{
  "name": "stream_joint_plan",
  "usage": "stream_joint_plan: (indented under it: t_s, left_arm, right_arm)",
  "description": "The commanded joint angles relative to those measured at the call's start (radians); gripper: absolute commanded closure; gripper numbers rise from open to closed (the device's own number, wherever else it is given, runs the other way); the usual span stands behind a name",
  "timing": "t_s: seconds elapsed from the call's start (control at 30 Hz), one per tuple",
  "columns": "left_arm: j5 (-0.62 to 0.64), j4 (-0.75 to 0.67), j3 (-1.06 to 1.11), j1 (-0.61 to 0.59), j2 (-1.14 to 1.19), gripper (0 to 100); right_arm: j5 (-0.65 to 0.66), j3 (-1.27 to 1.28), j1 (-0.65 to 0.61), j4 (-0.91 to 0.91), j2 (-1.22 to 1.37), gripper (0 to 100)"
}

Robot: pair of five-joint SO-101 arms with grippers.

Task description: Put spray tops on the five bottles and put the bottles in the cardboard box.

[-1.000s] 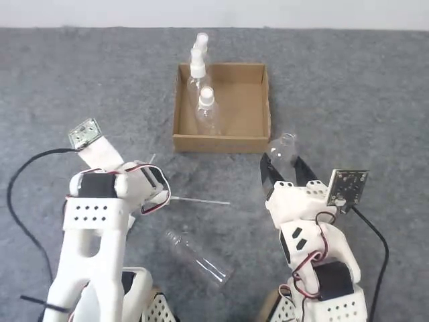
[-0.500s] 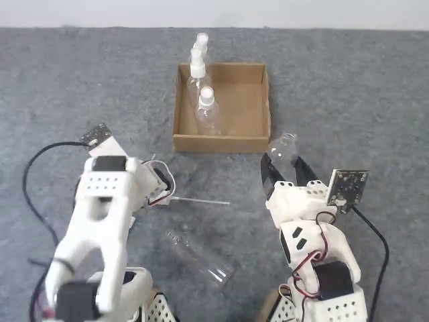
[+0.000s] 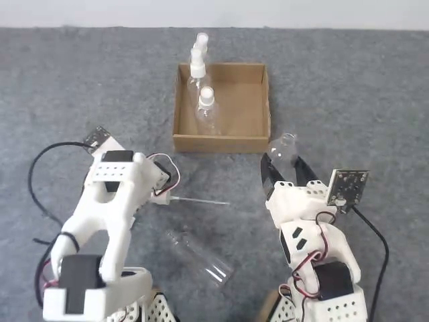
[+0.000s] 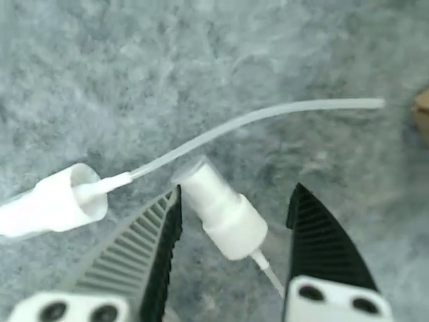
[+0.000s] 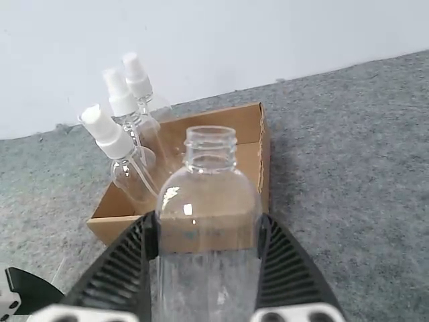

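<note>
Grey carpet-like cover [image 3: 375, 100] lies over the table. Nearest the arm bases is a loose bottle [image 3: 199, 256]: clear, without a top, on its side between the two arms, touching neither gripper.

The left gripper [image 4: 236, 194] is down at the cover with its jaws wide open. It straddles a white spray top [image 4: 224, 213] that lies on its side between the fingers. One finger is just beside the top's nozzle end, the other stands apart from it, so there is no grip. A second spray top [image 4: 57, 200] lies just outside that first finger. Its long dip tube [image 4: 268, 115] curves away across the cover.

The right gripper [image 5: 208, 225] is closed on the body of the held bottle [image 5: 208, 194]. This bottle is clear, its neck is open with no top fitted, and it is held roughly upright by the near right corner of the cardboard box [image 3: 221, 143].

The box is open-topped and sits beyond both grippers. One capped bottle [image 3: 208, 114] stands inside it toward the left wall. Two further capped bottles [image 3: 197, 67] stand at the far left corner. I cannot tell whether the farthest is inside the box or behind it.
</note>
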Motion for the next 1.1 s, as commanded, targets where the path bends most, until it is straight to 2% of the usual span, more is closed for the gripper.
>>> stream_joint_plan:
  t_s: [0.0,0.3,0.53,0.83,1.07]
  left_arm:
    - [0.029,-0.038,-0.050,0.002,0.023,76]
    - [0.032,-0.097,-0.050,0.002,0.086,77]
    - [0.032,-0.097,-0.050,0.002,0.087,99]
    - [0.032,-0.081,-0.090,0.008,0.078,99]
    - [0.032,0.087,-0.252,0.009,0.078,99]
  right_arm:
    - [-0.002,-0.008,0.008,-0.018,0.010,99.1]
    - [-0.002,-0.008,0.008,-0.018,0.010,99.1]
    - [-0.002,-0.008,0.008,-0.018,0.010,99.1]
    - [-0.002,-0.008,0.008,-0.018,0.010,99.1]
    - [-0.002,-0.008,0.008,-0.018,0.010,99.1]
